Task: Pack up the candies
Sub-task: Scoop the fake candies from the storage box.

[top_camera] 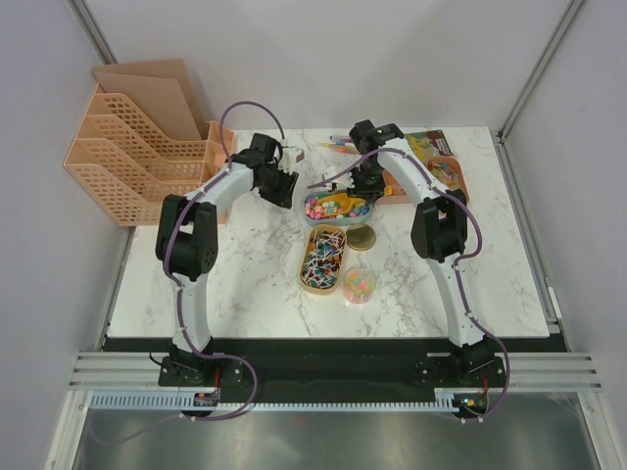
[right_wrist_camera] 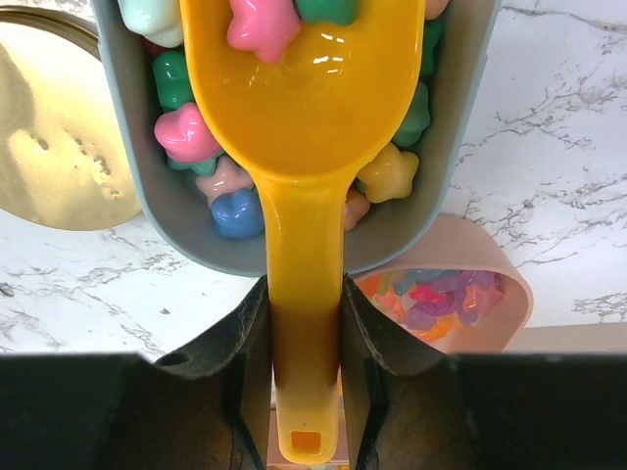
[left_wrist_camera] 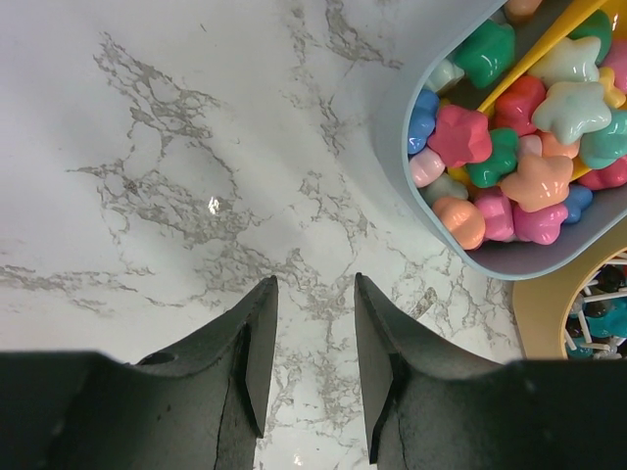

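Now R gripper point(right_wrist_camera: 304, 299) clamps 1 scoop point(right_wrist_camera: 304, 117) over candies point(right_wrist_camera: 186, 132); L gripper point(left_wrist_camera: 314, 286) half-open, empty

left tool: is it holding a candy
No, the left tool stands open over the marble table with nothing in its grip; the candies lie in the tub beside it.
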{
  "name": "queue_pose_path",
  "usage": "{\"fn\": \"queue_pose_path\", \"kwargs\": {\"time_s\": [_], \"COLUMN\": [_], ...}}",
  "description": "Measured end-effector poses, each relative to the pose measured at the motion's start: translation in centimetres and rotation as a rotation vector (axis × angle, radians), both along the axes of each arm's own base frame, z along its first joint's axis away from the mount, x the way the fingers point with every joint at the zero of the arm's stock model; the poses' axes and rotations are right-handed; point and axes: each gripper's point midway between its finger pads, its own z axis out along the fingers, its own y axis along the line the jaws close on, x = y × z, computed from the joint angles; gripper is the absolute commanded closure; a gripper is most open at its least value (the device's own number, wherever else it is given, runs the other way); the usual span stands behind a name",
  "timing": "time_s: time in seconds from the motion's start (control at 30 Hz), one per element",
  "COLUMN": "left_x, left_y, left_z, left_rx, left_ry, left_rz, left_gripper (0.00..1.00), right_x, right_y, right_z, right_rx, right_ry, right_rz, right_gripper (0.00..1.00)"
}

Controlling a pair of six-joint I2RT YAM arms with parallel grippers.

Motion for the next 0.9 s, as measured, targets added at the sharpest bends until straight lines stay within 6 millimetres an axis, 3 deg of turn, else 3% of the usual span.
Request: {"fn": "queue_pose_path", "kwargs": {"time_s": [0.3,0.9], "left_x": [0.9,0.3], "left_y": [0.1,1.4], "left_z": [1.3,0.7], "left_rx": [0.013,0.09], "left_ry": [-0.037,-0.02], "left_rz": [-0.007,-0.018], "left_gripper": [0.56,0.56], "right_x": [-0.3,-1.3], "right_y": [0.0,0.5], "right_z": [0.0,-0.1], "right_rx": [0.016,0.148], "right_ry": [0.014,0.094], "right_rz": [-0.042,-0.087], "right_gripper": [1.0,1.0]}}
